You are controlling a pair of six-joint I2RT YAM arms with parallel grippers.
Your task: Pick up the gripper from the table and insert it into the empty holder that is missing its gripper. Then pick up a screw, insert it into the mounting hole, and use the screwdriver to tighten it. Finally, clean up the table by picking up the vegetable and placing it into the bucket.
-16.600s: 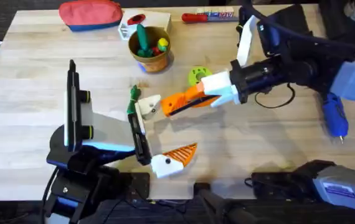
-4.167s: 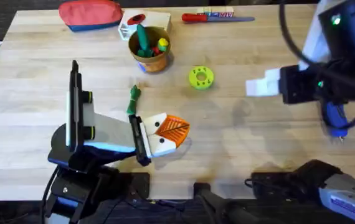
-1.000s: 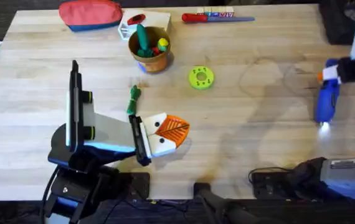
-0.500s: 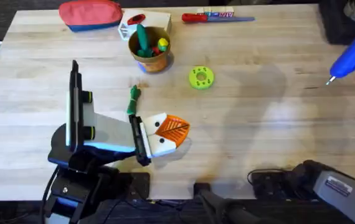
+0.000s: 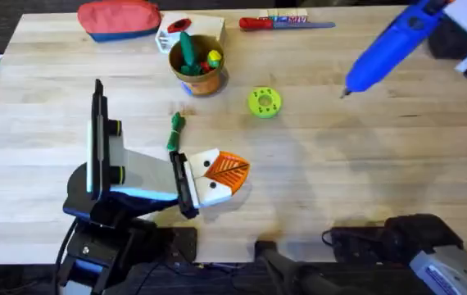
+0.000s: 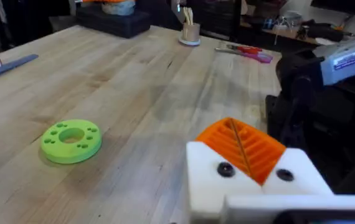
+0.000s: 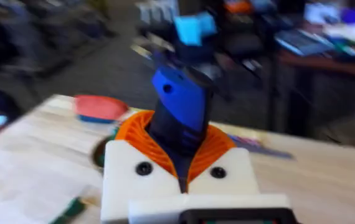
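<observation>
**Overhead, with both wrist views: screwdriver in transit.** Half a second before, the blue screwdriver [image 5: 385, 49] is low at the counter's right edge. It now hangs higher and nearer the middle, tilted, with its bit aimed down towards the green disc [image 5: 264, 102]. The right gripper [image 7: 180, 155] is clamped on the tool's barrel, the orange pads pressing on either side.

The left gripper [image 5: 215, 178] has not moved, and its fingers are together. The orange wedge [image 6: 243, 146] sits between its two white mounts, so the holder [image 6: 218, 177] appears filled. Which mount was the empty one cannot be told.

Judged from this, insertion is done and the tightening step is opening. Each mount shows a dark spot, but whether these are seated screws or bare holes cannot be told.

**Count on the counter [image 5: 364, 172]:**
- Blue screwdriver: one, airborne.
- Red-handled tool with a long flat blade: one, at the far edge.
- Green disc: one.
- Bucket [image 5: 197, 65]: one, with a thicker dark-green vegetable [image 5: 186, 47] and small yellow and red pieces inside.
- Slim green vegetable [image 5: 174, 129]: one, lying just beyond the left gripper, well apart from the bucket and not yet cleared.
- Red pouch [image 5: 119, 18]: one.
- Loose screws: none can be made out.
</observation>
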